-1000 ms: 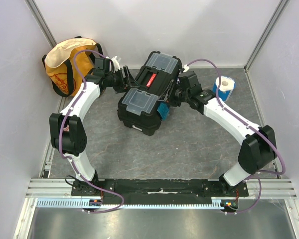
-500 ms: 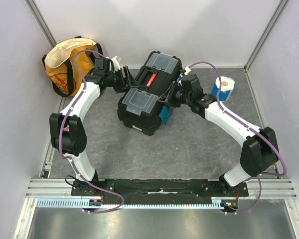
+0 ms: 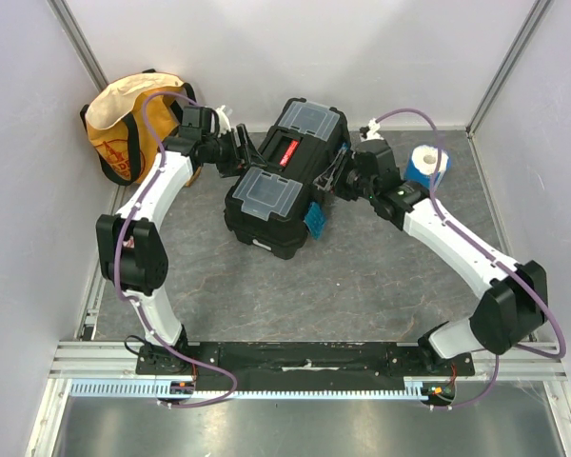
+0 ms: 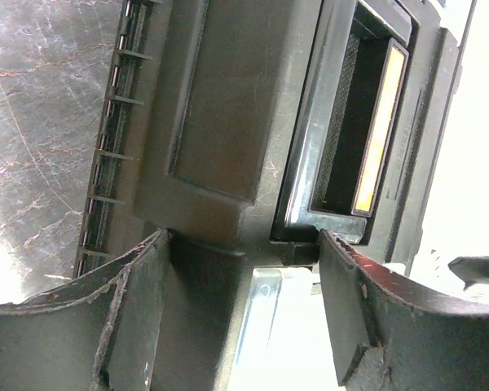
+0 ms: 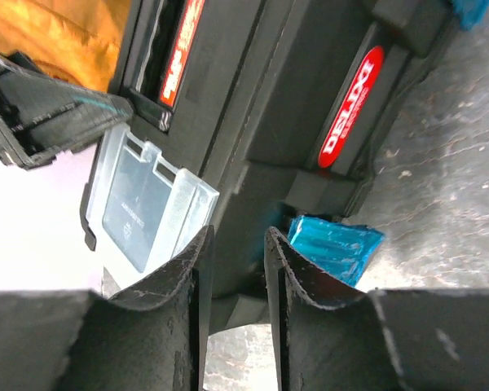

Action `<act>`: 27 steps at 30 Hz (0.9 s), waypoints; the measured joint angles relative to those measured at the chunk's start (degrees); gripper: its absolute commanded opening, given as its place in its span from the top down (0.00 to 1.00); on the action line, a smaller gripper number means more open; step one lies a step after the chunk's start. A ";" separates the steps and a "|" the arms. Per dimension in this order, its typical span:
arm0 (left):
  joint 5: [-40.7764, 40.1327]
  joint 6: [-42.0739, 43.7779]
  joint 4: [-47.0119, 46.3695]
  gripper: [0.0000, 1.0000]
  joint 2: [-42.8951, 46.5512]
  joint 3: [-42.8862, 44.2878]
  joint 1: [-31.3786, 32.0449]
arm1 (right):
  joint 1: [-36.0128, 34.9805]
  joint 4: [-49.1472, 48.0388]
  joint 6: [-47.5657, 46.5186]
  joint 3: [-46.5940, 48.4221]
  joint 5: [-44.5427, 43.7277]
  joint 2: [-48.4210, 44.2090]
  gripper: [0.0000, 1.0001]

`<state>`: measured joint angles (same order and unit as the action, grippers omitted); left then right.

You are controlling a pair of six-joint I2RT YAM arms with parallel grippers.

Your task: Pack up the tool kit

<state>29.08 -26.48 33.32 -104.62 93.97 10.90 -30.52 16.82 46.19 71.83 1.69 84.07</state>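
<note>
The tool kit (image 3: 284,181) is a black box with two clear lids, lying at an angle in the middle of the grey floor. My left gripper (image 3: 236,152) is at its left side. In the left wrist view the left gripper (image 4: 244,244) stands wide open, its fingertips (image 4: 159,248) against the tool kit (image 4: 220,122) and a black edge of the box (image 4: 269,301) between them. My right gripper (image 3: 339,177) is at the box's right side. It (image 5: 238,236) is narrowly open and holds nothing, close to a hanging blue latch (image 5: 334,248).
A yellow-orange fabric bag (image 3: 122,119) stands in the back left corner. A blue and white roll (image 3: 426,164) sits at the back right, just behind my right arm. White walls close in the floor on three sides.
My right arm has swung out to the right and its gripper has drawn slightly back and up along the box's side. The left arm and the box have stayed put.
</note>
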 measured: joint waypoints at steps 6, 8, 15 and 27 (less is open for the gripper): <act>-1.95 -0.24 2.08 0.26 0.37 0.74 -0.63 | 2.45 2.97 -2.80 0.79 -3.72 -3.72 0.22; -2.25 -0.50 2.05 0.26 1.75 -0.90 -1.66 | 3.19 3.89 -4.07 -0.02 -5.35 -4.50 0.09; -1.70 -3.34 0.50 0.26 9.46 -9.88 -9.14 | 4.15 7.72 -6.23 -4.96 -6.75 -5.16 0.02; -2.97 -7.37 0.04 0.32 12.28 -12.02 -13.11 | 4.24 9.03 -7.58 -6.54 -5.16 1.51 0.41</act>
<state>26.11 -33.85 33.36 -92.33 81.95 -2.22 -26.28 25.85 38.61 65.30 -3.46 85.58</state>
